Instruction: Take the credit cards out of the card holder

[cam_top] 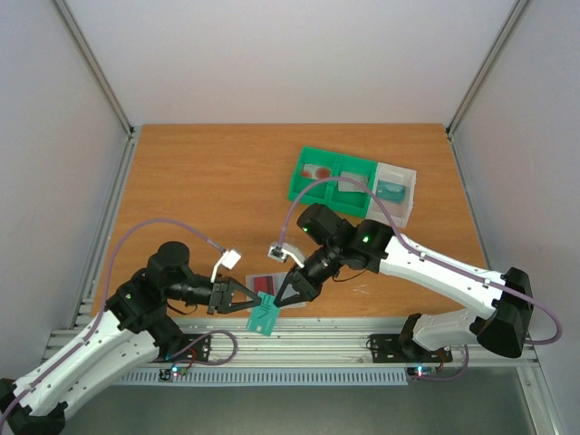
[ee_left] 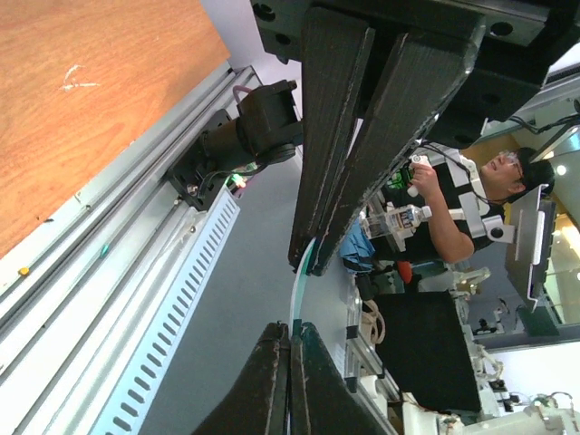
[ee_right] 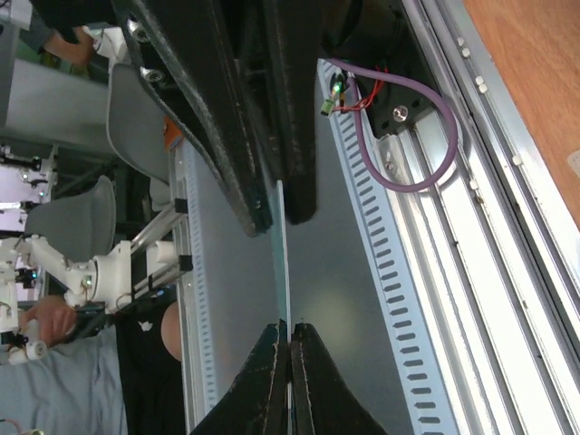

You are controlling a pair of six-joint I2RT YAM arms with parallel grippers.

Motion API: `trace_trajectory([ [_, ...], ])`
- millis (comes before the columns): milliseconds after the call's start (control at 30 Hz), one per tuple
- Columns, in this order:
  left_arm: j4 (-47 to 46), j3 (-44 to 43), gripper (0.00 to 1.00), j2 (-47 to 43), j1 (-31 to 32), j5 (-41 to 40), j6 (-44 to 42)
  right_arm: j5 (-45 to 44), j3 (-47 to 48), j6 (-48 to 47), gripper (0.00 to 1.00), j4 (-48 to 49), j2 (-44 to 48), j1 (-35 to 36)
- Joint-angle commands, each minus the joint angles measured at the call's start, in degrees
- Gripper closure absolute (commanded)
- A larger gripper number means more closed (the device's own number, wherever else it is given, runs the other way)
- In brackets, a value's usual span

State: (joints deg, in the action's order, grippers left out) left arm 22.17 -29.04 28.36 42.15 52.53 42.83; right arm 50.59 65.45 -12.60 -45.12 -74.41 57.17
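The left claw (cam_top: 254, 299) and right claw (cam_top: 275, 297) meet tip to tip, both clenched on a teal card at the table's (cam_top: 208, 181) near edge. A red-marked card (cam_top: 268, 282) lies just behind them.

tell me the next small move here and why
Probably draw the right tool slowly away from the left tool. Both are shut on opposite edges of the same thin teal plastic card held between them, so the left tool may have to let go for the right to take it. Whether it has more than one layer, and which tool grips which, is unclear.
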Motion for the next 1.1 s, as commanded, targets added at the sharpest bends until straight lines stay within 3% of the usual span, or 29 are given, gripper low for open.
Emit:
trace_trajectory([
  [0,0.66,-1.55,0.78,-0.29,0.05,-2.57,-2.49,0.16,-1.66,2.4,0.99,4.52,1.16,-0.51],
  [67,4.55,-3.02,0.51,-1.37,0.05,-7.59,-3.55,-0.74,-2.64,3.54,0.99,5.96,1.11,-0.85],
  [133,10.4,-4.98,0.33,-2.47,0.04,-14.97,-4.9,-2.27,-3.45,4.79,0.99,7.09,1.5,-1.8],
  [333,15.34,-7.34,0.01,-3.88,0.07,-28.88,-6.68,-6.72,-7.14,11.31,0.99,10.87,5.32,-11.61],
  [633,15.65,-7.75,0.01,0.72,0.07,-36.26,-8.68,-10.51,-9.65,18.08,0.99,13.1,8.92,-28.17],
  [1067,11.15,-1.76,0.01,9.8,0.07,-41.57,-5.59,-28.54,-5.89,16.4,0.99,10.35,4.88,-44.75],
])
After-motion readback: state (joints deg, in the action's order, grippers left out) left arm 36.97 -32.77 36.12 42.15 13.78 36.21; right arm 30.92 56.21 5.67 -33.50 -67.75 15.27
